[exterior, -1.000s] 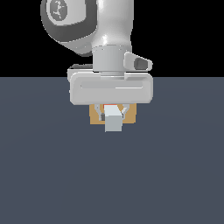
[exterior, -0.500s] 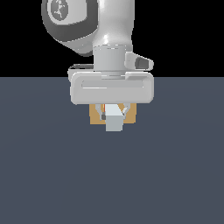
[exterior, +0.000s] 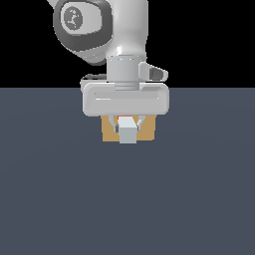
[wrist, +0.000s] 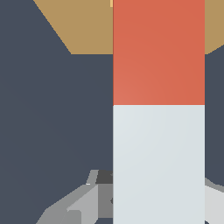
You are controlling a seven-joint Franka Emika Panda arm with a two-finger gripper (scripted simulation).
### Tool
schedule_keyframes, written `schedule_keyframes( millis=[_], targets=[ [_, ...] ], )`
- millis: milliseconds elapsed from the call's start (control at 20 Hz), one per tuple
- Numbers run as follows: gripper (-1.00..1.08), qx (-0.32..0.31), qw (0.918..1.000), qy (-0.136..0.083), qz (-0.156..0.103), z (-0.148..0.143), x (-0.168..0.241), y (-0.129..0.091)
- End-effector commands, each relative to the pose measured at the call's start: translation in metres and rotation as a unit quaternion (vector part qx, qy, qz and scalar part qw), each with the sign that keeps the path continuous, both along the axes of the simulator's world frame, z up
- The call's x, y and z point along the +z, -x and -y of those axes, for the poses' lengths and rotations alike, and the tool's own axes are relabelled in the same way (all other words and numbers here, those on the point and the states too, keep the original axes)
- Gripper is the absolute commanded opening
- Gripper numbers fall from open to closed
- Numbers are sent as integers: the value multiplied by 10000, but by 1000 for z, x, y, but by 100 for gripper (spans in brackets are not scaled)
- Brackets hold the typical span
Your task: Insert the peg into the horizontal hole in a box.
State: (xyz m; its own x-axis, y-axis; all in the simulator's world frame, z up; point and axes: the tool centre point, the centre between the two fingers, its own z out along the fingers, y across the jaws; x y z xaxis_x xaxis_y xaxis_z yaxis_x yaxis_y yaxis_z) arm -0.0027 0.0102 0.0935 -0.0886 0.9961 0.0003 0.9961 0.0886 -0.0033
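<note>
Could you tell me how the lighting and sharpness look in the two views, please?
Exterior view: flat, even render, no cast shadows or glare, black backdrop, slightly blocky edges around the gripper and box. Wrist view: the peg spans the frame from top to bottom, crisp-edged with a faint shading gradient, no blur.

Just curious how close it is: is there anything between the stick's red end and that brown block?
Nothing shows there. In the wrist view the peg runs red end first up to the box, over bare dark floor; whether it has entered the hole is hidden.

The peg (wrist: 158, 109), red-orange front half and pale grey rear half, lies level, pointing at the tan box (exterior: 147, 130).
</note>
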Motion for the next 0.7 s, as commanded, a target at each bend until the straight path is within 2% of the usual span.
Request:
schedule_keyframes(
  millis=[0, 300, 650],
  targets=[
    [-100, 10, 10000, -3, 19, -19, 2, 1],
    [-100, 9, 10000, -3, 24, -63, 2, 5],
    [-100, 9, 10000, -4, 26, -79, 3, 4]
  ],
)
